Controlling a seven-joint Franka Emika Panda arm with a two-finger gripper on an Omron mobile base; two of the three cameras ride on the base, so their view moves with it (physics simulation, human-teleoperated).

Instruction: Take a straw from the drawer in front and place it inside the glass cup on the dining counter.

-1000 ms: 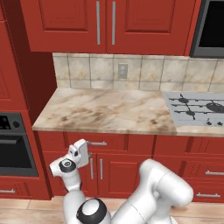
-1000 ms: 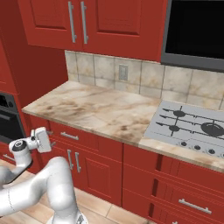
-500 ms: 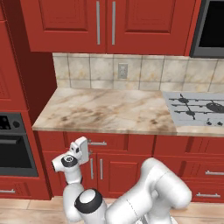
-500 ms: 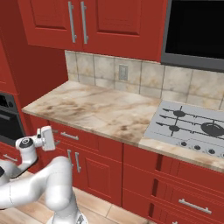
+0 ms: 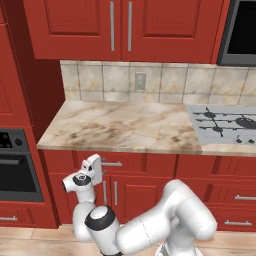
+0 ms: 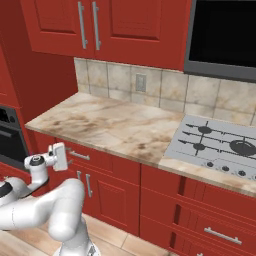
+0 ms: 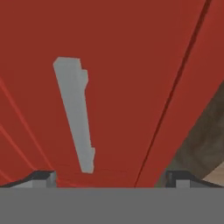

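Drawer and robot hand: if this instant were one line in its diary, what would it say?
stage: reaching for handle | gripper: open, empty, facing handle | drawer: closed | straw: not yet fetched

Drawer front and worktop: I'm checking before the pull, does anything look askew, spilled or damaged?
Nothing stands out. The drawer is shut and sits flush, its silver handle intact, and the open gripper is close in front of it. The marbled worktop shows no spill.

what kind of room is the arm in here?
A home-style kitchen, rendered. Signs: a gas hob set in a marbled worktop, a tiled backsplash, and red cabinet doors above. The gripper is at a closed drawer.
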